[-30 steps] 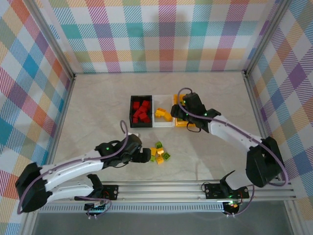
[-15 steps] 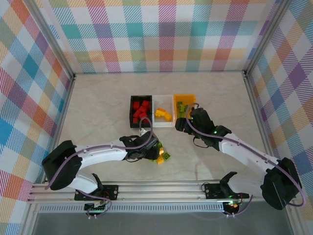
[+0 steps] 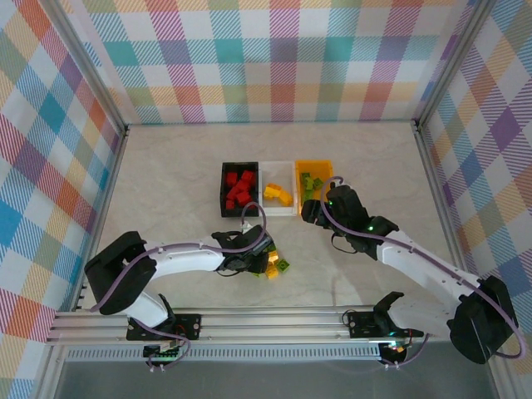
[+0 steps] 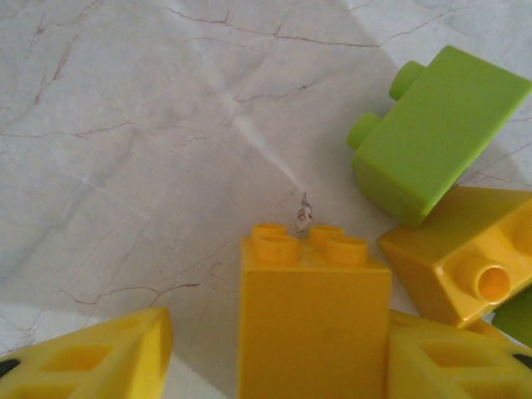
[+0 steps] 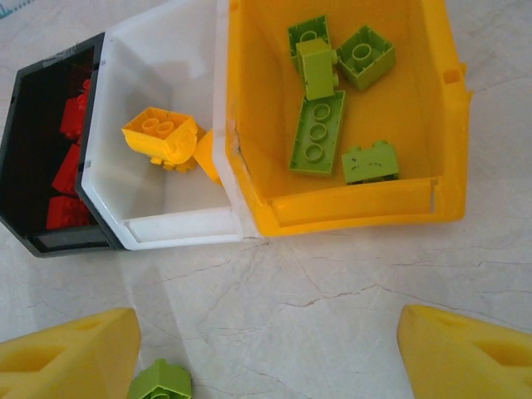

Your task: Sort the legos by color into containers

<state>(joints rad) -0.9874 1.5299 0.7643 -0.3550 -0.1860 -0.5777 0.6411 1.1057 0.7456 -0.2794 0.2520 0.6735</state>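
Note:
Three containers stand in a row: a black bin (image 3: 223, 191) with red legos (image 3: 241, 187), a white bin (image 3: 278, 211) with yellow legos (image 3: 277, 194), and an orange bin (image 3: 314, 164) with green legos (image 3: 309, 183). Loose green and yellow legos (image 3: 278, 266) lie on the table in front of them. My left gripper (image 3: 258, 253) is down at this pile. Its jaws straddle an upright yellow brick (image 4: 312, 316): the right finger (image 4: 449, 357) touches it and the left finger (image 4: 91, 357) stands apart. My right gripper (image 5: 270, 332) hangs open over bare table just in front of the orange bin (image 5: 357, 208).
A green brick (image 4: 436, 133) and another yellow brick (image 4: 465, 258) lie close to the right of the straddled one. One green brick (image 5: 160, 384) lies by my right gripper's left finger. Checked walls enclose the table on three sides.
My left gripper slid right into the loose pile and its jaws narrowed around the yellow brick. My right gripper drew back from over the orange bin toward the near side.

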